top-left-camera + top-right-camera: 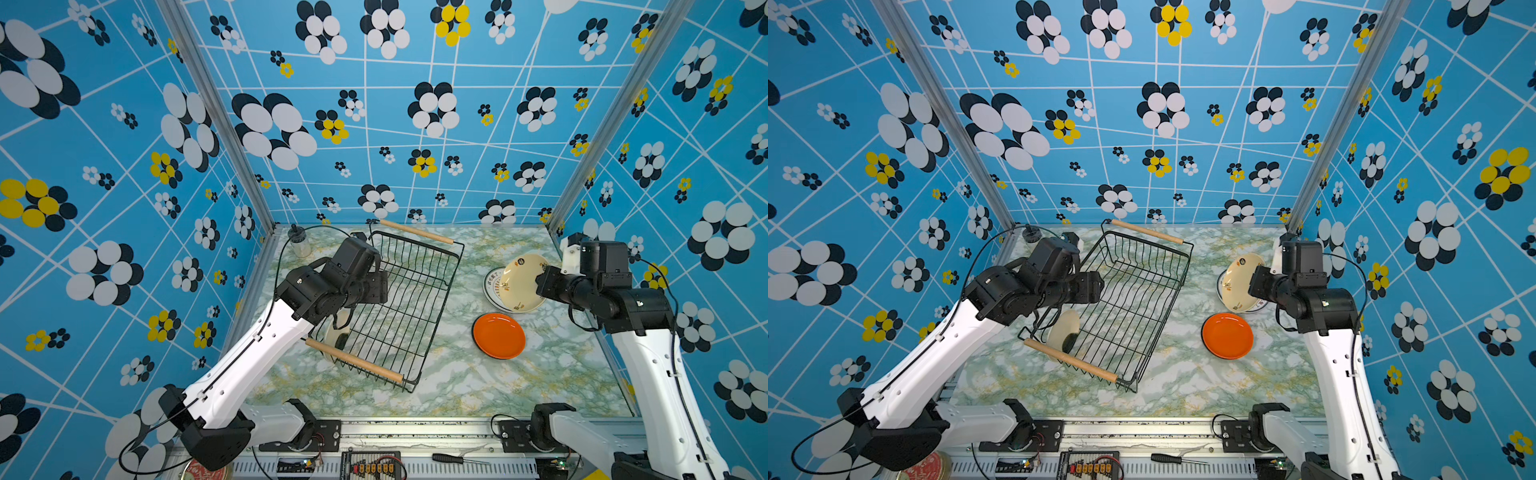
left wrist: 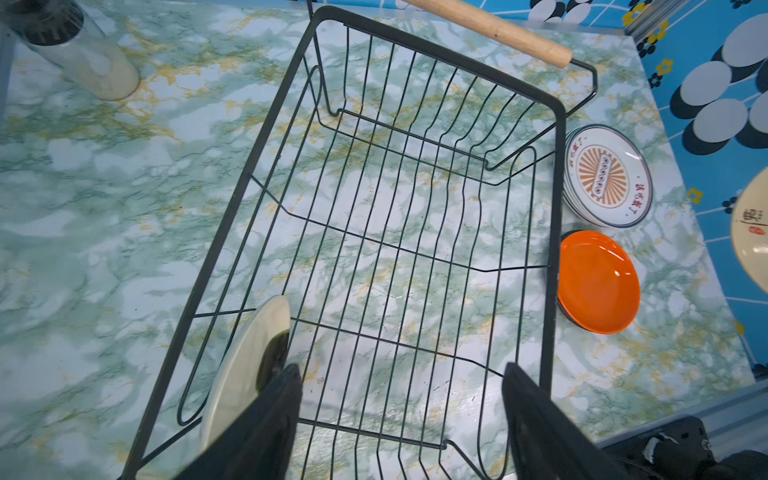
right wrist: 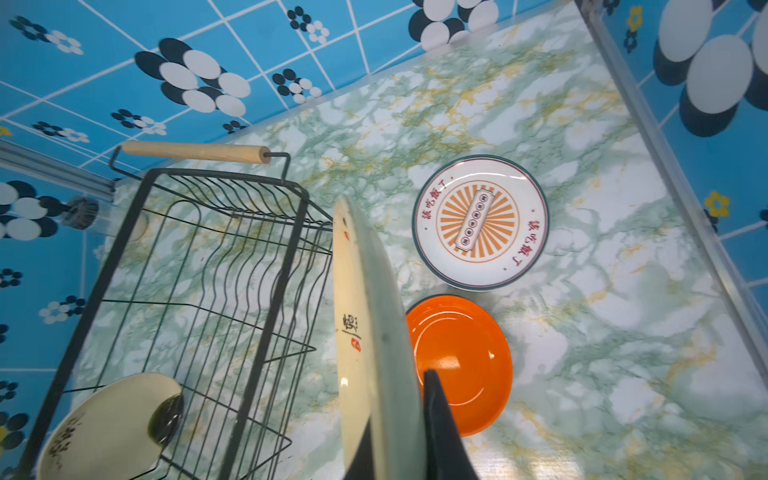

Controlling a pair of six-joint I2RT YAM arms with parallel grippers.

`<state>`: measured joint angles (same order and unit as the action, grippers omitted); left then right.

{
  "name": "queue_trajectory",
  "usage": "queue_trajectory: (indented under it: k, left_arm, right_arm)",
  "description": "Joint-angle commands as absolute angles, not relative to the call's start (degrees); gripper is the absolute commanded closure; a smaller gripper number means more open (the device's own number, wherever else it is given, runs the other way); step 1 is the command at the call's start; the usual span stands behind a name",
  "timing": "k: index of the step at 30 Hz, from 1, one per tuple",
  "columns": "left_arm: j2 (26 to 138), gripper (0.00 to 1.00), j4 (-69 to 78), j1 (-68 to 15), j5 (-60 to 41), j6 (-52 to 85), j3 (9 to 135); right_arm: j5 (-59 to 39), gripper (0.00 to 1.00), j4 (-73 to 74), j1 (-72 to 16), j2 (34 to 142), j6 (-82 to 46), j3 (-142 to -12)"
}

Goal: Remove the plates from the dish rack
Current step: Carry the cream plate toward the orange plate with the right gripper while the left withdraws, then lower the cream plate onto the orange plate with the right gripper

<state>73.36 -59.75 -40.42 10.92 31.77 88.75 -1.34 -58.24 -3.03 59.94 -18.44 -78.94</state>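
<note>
Item one, right jaws: I am seeing them clamping the rim of a cream printed plate, holding it on edge right of the dish rack, near the stacked white printed plates.

Item two, left jaws: standing wide apart, gripping nothing, hanging over the dish rack's near end.

Item three: a cream plate with a dark patch is leaning inside the dish rack's near-left corner, just beside the left jaws.

Item four: an orange plate is lying on the tabletop, right of the dish rack.
</note>
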Motion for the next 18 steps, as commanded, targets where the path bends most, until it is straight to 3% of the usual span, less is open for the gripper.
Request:
queue_trajectory:
  k: [1,18]
  left_arm:
    - [73.0,0.23,-64.4,-39.9,14.9,29.0,87.4]
    - [69.6,0.24,-65.8,-39.6,16.0,29.5,82.1]
  right_arm:
    - [5.4,1.00,-61.6,-2.3,57.6,-16.9,-76.1]
    - [-2.9,1.00,-58.5,-0.3,53.0,-22.9,-58.4]
